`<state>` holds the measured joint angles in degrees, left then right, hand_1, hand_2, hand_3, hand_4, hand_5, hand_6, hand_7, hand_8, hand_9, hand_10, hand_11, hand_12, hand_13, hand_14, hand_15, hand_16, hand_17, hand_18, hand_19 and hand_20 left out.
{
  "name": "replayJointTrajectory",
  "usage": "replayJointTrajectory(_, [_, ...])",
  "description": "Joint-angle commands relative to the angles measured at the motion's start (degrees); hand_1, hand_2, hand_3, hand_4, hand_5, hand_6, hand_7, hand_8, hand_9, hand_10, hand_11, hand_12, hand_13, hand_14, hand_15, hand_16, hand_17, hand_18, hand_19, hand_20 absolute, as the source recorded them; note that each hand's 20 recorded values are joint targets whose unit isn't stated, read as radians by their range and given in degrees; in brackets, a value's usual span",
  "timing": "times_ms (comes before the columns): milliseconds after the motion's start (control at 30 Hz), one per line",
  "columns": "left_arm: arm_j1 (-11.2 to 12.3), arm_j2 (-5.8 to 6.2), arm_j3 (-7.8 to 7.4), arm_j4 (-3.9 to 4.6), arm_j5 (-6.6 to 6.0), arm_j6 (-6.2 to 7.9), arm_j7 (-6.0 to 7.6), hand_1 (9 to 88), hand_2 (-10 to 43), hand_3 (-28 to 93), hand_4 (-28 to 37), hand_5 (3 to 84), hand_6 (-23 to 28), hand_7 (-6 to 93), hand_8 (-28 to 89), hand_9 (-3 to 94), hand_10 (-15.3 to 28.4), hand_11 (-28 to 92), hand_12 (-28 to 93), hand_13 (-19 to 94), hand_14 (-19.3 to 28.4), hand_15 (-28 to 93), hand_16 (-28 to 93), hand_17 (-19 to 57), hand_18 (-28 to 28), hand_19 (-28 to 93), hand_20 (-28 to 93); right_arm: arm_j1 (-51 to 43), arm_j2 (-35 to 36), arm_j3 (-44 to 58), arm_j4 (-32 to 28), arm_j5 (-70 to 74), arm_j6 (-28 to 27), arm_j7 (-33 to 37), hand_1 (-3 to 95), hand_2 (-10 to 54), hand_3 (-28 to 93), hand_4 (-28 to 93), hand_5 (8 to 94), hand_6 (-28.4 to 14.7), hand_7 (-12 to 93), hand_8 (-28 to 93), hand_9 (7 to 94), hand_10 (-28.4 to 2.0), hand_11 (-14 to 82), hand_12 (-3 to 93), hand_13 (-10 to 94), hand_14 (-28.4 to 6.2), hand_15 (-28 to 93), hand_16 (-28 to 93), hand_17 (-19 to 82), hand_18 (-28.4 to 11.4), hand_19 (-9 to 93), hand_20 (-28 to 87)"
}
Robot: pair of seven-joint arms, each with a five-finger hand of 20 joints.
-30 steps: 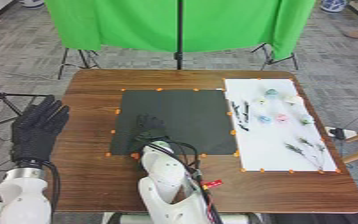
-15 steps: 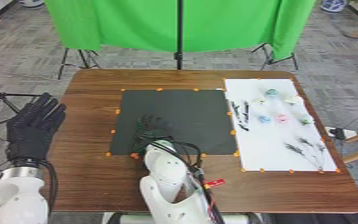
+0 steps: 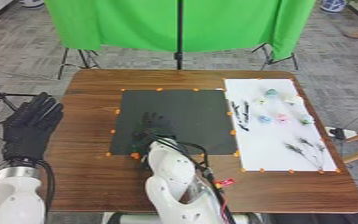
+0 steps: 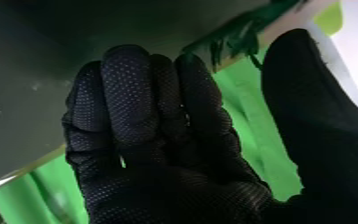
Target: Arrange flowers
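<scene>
1. The right robot hand (image 3: 151,131) is held at the black mat (image 3: 198,132); it is released, its fingers straight.
2. The left robot hand (image 3: 31,122), also released, is held beside the desk (image 3: 87,182).
3. The flower heads (image 3: 283,118) and sprigs (image 3: 296,149) are laid on the white sheet (image 3: 262,150).

No text, label, brand, number or sign can be read at the table (image 3: 87,190).
</scene>
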<state>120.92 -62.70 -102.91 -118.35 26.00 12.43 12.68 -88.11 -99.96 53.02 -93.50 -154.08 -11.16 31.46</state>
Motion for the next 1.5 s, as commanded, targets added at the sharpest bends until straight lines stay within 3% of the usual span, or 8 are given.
replayJointTrajectory(33, [-0.5, 0.23, 0.95, 0.28, 0.14, 0.28, -0.96, 28.9, 11.5, 75, -23.5, 45.2, 9.5, 8.7, -8, 38.0, 14.3, 16, 12, 29, 15.1, 35, -6, -2.7, 13.8, 29, 15, 0.2, -0.5, -0.9, -1.0, 1.3, -2.1, -1.1, 34.8, -9.5, 77, -25, 43.2, -17.2, 71, -25, 50.5, -28.4, 50.5, 33.0, 59, -19.8, 65, 29, 32, -28.4, 77, 41])
replayJointTrajectory(267, [-1.0, 0.05, 1.93, 0.75, -0.1, 1.03, -1.35, 29.0, 11.9, 75, -23.7, 45.4, 9.6, 8.8, -8, 38.0, 14.3, 16, 12, 29, 15.1, 36, -6, -2.8, 13.8, 29, 15, -0.6, -2.9, 1.0, 1.6, -2.3, -1.8, -2.2, 34.9, -9.5, 77, -23, 53.1, -15.3, 34, -12, 54.3, -27.6, 44.4, 26.0, 59, -19.9, 66, 27, 32, -28.4, 77, 39])
replayJointTrajectory(533, [-0.5, -0.02, 1.0, 0.49, -0.38, 0.92, -0.93, 29.1, 12.1, 75, -23.6, 45.6, 9.6, 8.9, -8, 38.1, 14.4, 16, 12, 29, 15.1, 36, -6, -2.8, 13.8, 29, 15, -0.8, -3.1, 1.5, 2.2, -2.3, -2.7, -1.0, 34.5, -9.5, 78, -22, 54.0, -16.9, 17, -7, 58.1, -26.9, 32.6, 22.2, 59, -20.5, 65, 24, 32, -28.4, 77, 37])
replayJointTrajectory(833, [-0.6, -0.15, 1.39, 0.55, -0.27, 0.64, -1.64, 29.7, 12.4, 75, -23.7, 45.7, 9.7, 9.1, -8, 38.3, 14.3, 17, 12, 29, 15.0, 36, -6, -2.7, 13.7, 29, 15, -1.1, -3.0, 2.0, 4.9, -6.4, 4.8, -2.5, 42.1, -9.5, 72, -28, 51.1, -16.1, 16, -7, 55.1, -26.0, 31.9, 21.0, 57, -20.4, 66, 23, 32, -28.4, 79, 36])
replayJointTrajectory(1033, [-0.9, -0.15, 1.7, 0.68, -0.18, 0.48, -2.13, 30.1, 12.4, 75, -23.8, 45.9, 9.7, 9.3, -8, 38.3, 14.3, 17, 12, 29, 15.0, 36, -6, -2.7, 13.8, 29, 16, -1.2, -3.2, 2.1, 5.5, -4.9, 7.9, -3.2, 51.8, -9.5, 69, -28, 53.9, -11.3, 27, -10, 58.6, -22.2, 54.8, 31.0, 61, -18.0, 72, 28, 34, -28.4, 84, 36])
replayJointTrajectory(1200, [-0.9, -0.33, 1.69, 0.6, -0.14, 0.47, -2.0, 30.4, 12.4, 75, -23.7, 45.9, 9.7, 9.3, -8, 38.4, 14.3, 17, 12, 29, 15.0, 36, -6, -2.8, 13.8, 29, 16, -1.2, -3.4, 2.4, 5.2, -3.6, 6.0, -3.1, 64.1, -9.5, 63, -28, 60.1, -7.2, 27, -9, 72.8, -12.6, 37.0, 48.4, 72, -11.0, 62, 42, 35, -28.3, 84, 37])
replayJointTrajectory(1367, [-1.0, -0.52, 1.79, 0.74, -0.22, 0.51, -2.11, 30.6, 12.3, 75, -23.6, 46.0, 9.6, 9.5, -8, 38.4, 14.3, 17, 12, 29, 15.0, 37, -6, -2.8, 13.8, 30, 15, -1.1, -3.1, 1.7, 4.5, -2.2, 5.9, -2.5, 64.1, -9.5, 73, -26, 62.8, -7.4, 24, 5, 84.3, -11.7, 14.4, 40.8, 77, -6.3, 49, 46, 34, -27.9, 82, 38])
replayJointTrajectory(1500, [-1.2, -0.46, 2.07, 0.78, -0.23, 0.57, -2.41, 30.7, 12.6, 75, -23.7, 46.1, 9.7, 9.5, -8, 38.5, 14.5, 17, 12, 29, 15.1, 37, -6, -2.7, 13.8, 29, 15, -0.9, -3.2, 1.8, 4.7, -1.6, 6.0, -1.7, 62.1, -4.8, 76, -25, 63.7, -7.9, 21, 7, 84.9, -12.5, 11.6, 35.8, 79, -7.0, 46, 43, 34, -27.5, 82, 38])
